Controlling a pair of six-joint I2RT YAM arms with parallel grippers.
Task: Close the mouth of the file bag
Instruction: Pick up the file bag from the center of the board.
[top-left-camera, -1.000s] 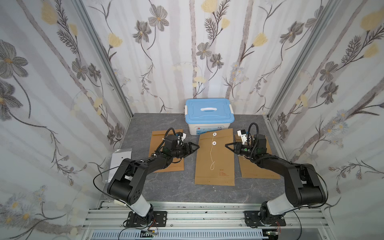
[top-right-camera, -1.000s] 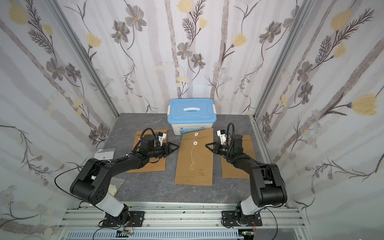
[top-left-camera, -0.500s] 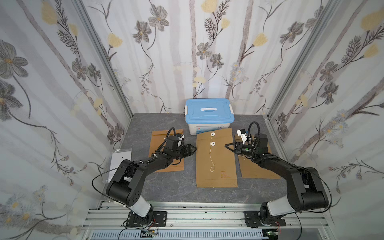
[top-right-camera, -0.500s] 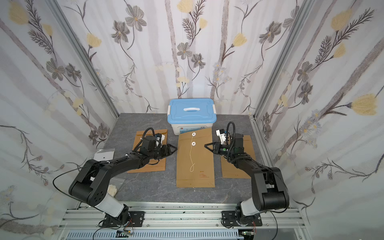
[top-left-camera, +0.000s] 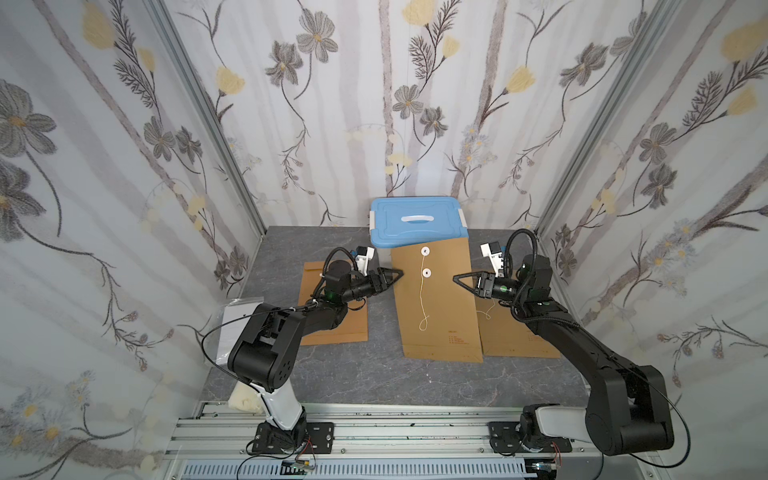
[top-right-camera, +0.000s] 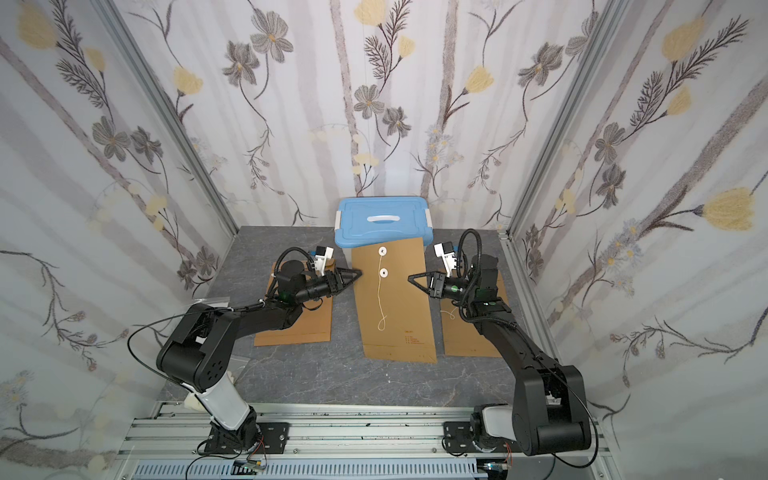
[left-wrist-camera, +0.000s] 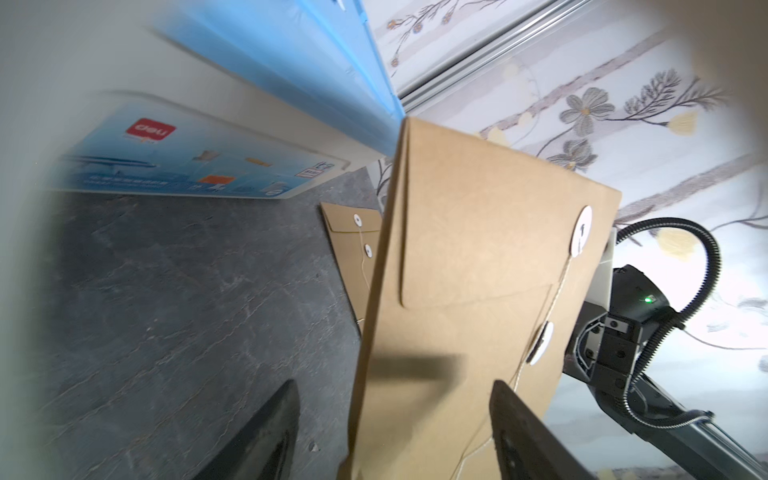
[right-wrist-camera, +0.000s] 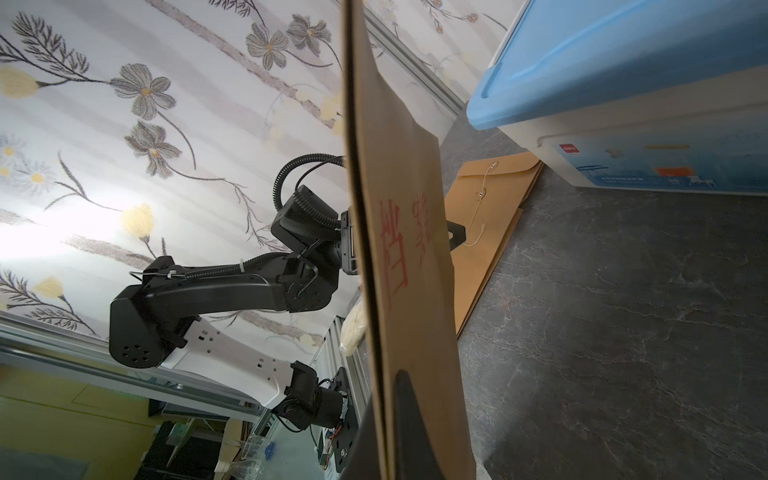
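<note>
Pinching edge of brown paper file bag (top-left-camera: 436, 305) in right claw (top-left-camera: 456, 276), left claw (top-left-camera: 399, 273) spread round opposite edge; risking twisting loose from one-sided grip.

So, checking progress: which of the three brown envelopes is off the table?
The middle envelope, pinched at its edge by the right pincer; the left envelope and right envelope lie flat.

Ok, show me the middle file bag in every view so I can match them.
In a top view: file bag, dead centre.
In a top view: file bag, dead centre too.
Left wrist: file bag close up, string side facing.
Right wrist: file bag nearly edge-on, red print showing.
Shared landmark: blue-lidded box, in all four.
</note>
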